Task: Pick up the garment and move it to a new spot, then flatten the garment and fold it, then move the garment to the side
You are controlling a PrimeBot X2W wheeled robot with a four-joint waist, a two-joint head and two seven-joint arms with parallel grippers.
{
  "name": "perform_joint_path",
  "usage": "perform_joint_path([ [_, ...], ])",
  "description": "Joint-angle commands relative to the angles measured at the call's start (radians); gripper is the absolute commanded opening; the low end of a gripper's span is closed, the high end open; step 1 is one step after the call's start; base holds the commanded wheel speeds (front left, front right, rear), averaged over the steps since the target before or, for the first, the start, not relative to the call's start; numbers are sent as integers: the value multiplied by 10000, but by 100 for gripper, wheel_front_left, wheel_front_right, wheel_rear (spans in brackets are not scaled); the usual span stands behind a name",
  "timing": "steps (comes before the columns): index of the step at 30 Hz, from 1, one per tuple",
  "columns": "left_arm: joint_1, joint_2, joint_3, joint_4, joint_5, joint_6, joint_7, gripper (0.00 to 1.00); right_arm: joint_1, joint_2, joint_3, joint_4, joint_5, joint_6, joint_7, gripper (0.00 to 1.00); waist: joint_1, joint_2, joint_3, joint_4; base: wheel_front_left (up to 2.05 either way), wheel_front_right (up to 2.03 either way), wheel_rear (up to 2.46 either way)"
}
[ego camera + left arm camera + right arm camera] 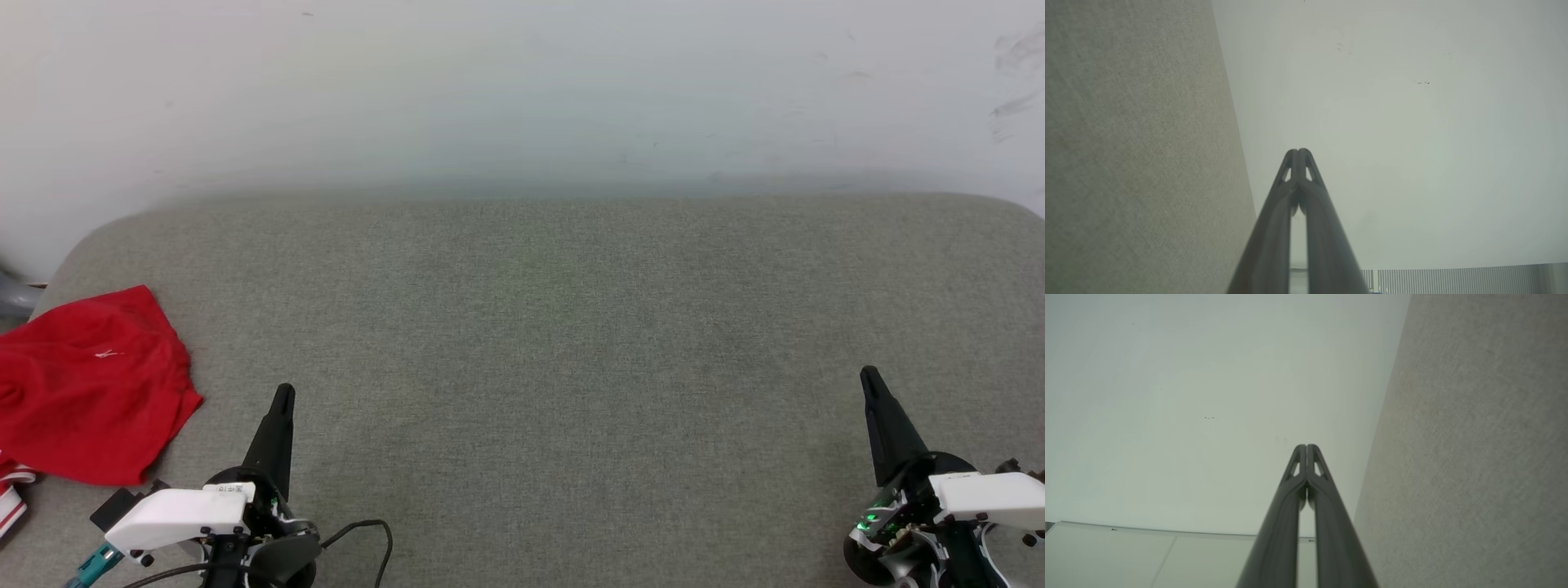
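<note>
left gripper (283, 394): at 7 o'clock in the head view; its two dark fingers are pressed together into one point, holding nothing, aimed toward 12 with a slight lean to 1.
left wrist (175, 516): white housing low at 7 o'clock, angled down toward 8.
right gripper (869, 376): at 4 o'clock, closed tip to tip, holding nothing, leaning slightly toward 11.
right wrist (988, 496): white housing at 4 o'clock by the frame's edge, with a green light (872, 516) glowing on its 9 o'clock side.
own wrist views: both pairs meet at the tips, with a slim slit lower down.

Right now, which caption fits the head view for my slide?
Red garment bunched at the grey surface's left edge; left pincer and right pincer shut, empty.
</note>
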Motion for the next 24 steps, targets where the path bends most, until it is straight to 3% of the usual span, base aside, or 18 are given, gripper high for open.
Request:
perform_joint_path([
  [1,-66,-1,10,4,7,-40,15,0,-120,26,5,6,-49,-4,-3,0,0,-1,0,0,0,0,0],
  [23,-66,-1,8,4,7,-39,14,0,-120,26,5,6,-49,-4,-4,0,0,-1,0,0,0,0,0],
  [24,12,-2,-4,28,-2,2,-1,100,15,0,2,23,1,0,-1,100,0,-1,0,0,0,0,0],
])
